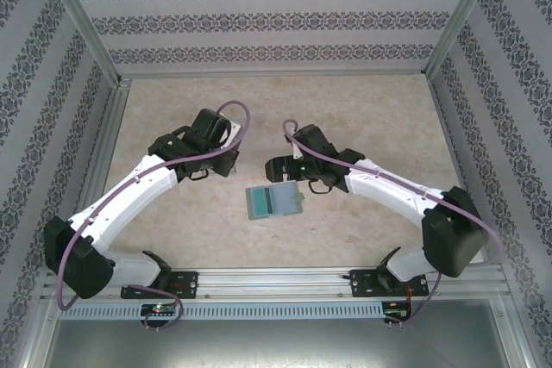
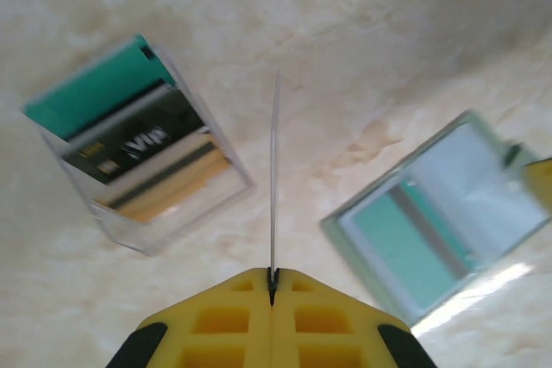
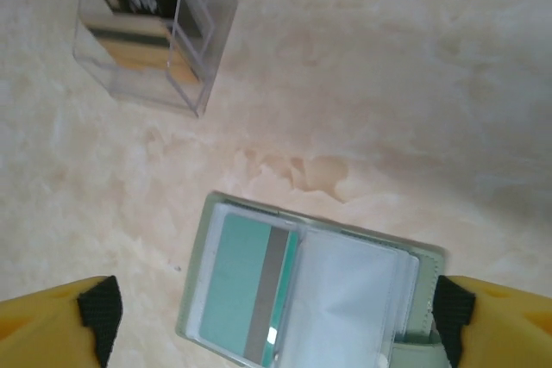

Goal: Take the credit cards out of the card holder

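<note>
an open card holder [image 1: 273,202] lies flat on the marbled table [image 1: 362,118], just below centre of the overhead frame, between the two arms. in the left wrist view the left gripper [image 2: 272,286], bottom centre, has its yellow jaws pressed together on a thin card [image 2: 274,178] seen edge-on, running straight up the middle of the frame. at the left of that frame a clear box [image 2: 129,152] holds a teal card [image 2: 90,88], a dark card [image 2: 138,140] and a tan card [image 2: 168,183], overlapping. the holder sits at the right edge, a striped teal card [image 2: 392,247] tucked in its pocket. in the right wrist view the right gripper [image 3: 276,316] is spread wide, one yellow fingertip in each lower corner, the holder between them; whether the lower-right fingertip touches the holder's tab cannot be told.
</note>
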{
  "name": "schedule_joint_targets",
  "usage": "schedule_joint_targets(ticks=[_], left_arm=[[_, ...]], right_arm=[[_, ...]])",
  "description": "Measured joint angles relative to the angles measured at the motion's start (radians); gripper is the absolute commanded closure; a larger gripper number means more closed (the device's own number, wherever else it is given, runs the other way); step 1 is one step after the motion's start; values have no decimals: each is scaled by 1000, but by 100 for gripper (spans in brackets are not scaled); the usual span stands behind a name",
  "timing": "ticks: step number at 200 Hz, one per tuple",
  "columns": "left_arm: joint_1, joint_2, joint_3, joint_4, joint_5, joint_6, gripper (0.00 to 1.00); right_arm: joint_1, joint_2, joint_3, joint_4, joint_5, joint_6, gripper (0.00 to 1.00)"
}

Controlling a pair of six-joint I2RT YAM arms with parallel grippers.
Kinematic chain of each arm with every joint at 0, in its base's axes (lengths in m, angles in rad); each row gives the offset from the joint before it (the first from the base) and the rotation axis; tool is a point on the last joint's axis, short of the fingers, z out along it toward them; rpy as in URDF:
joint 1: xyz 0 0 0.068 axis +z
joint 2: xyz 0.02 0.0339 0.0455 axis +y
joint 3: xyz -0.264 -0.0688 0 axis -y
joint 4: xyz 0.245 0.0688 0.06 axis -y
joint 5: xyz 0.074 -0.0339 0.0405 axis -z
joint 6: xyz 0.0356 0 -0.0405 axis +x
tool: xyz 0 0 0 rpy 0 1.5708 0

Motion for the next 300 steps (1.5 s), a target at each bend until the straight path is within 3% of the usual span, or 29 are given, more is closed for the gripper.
schedule_joint_targets(ticks=[64,115,160,290,300], left_arm=[[14,114,11,15,-225,570,100],[69,210,-30,127,-290,827,100],[72,261,-30,174,-294,910,100],[98,357,-59,245,-292,939,100],[98,371,-56,250,-296,939,97]], right_arm=[[-41,-71,-61,1,24,6,2],[-59,-74,-66,0,26,9,2],[-64,-73,-69,0,26,10,2],[-77,-51,-69,2,22,10,2],[-81,-50,-69,2,22,11,2]])
